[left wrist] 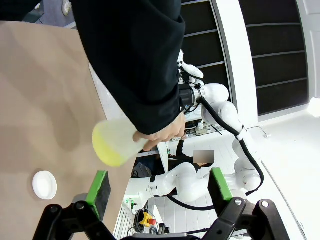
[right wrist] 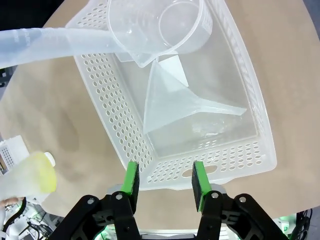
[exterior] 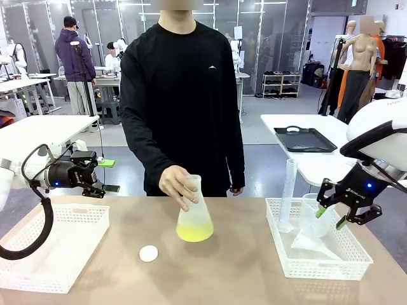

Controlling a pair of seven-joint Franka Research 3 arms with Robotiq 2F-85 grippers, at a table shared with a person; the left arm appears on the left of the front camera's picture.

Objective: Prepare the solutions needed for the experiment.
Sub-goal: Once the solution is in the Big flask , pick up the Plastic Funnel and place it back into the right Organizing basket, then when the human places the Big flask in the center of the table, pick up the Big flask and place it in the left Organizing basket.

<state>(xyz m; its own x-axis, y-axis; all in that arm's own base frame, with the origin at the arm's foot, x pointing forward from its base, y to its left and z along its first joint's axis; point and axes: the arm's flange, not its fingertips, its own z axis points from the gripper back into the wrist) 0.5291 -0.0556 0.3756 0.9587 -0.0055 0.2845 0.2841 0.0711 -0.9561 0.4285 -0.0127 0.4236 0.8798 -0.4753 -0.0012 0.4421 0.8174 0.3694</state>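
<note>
The solutions [exterior: 194,232] are a shallow pale yellow-green layer in a clear conical flask [exterior: 194,210] held above the table's middle. A person's hand [exterior: 179,185] grips the flask's neck. In the left wrist view the flask [left wrist: 113,144] appears beyond my fingers, and in the right wrist view the flask [right wrist: 28,177] sits at the lower left. My left gripper [exterior: 107,180] [left wrist: 159,187] hovers open at the left, above the table's far edge. Open and holding nothing, my right gripper [exterior: 331,217] [right wrist: 165,181] hangs over the right basket's edge.
A small white round disc [exterior: 148,253] [left wrist: 44,184] lies on the table near the flask. The white basket [exterior: 58,248] at left holds nothing. Another basket [exterior: 318,262] [right wrist: 210,165] at right holds a measuring cylinder [exterior: 288,190], a beaker [right wrist: 160,30] and a funnel [right wrist: 175,100].
</note>
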